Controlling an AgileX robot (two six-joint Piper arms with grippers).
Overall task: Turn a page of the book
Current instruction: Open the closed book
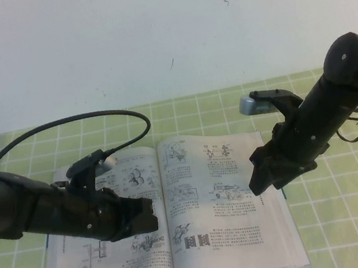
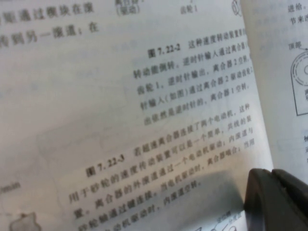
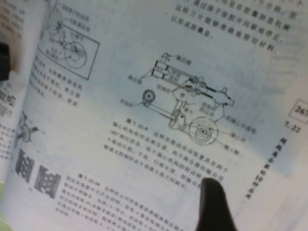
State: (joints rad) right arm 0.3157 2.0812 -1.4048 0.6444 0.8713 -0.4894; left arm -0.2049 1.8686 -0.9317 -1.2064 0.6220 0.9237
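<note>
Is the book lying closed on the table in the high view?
No. The book lies open flat, left gripper over its left-hand leaf and right gripper over its right-hand leaf.

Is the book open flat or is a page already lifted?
Open flat. The book shows both pages lying down, none raised. The left tool sits over the left page, the right tool over the right page.

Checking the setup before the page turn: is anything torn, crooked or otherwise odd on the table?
Nothing stands out. The book lies open and flat, pages undamaged. The left gripper rests over its left page; the right gripper hovers above the right page.
</note>
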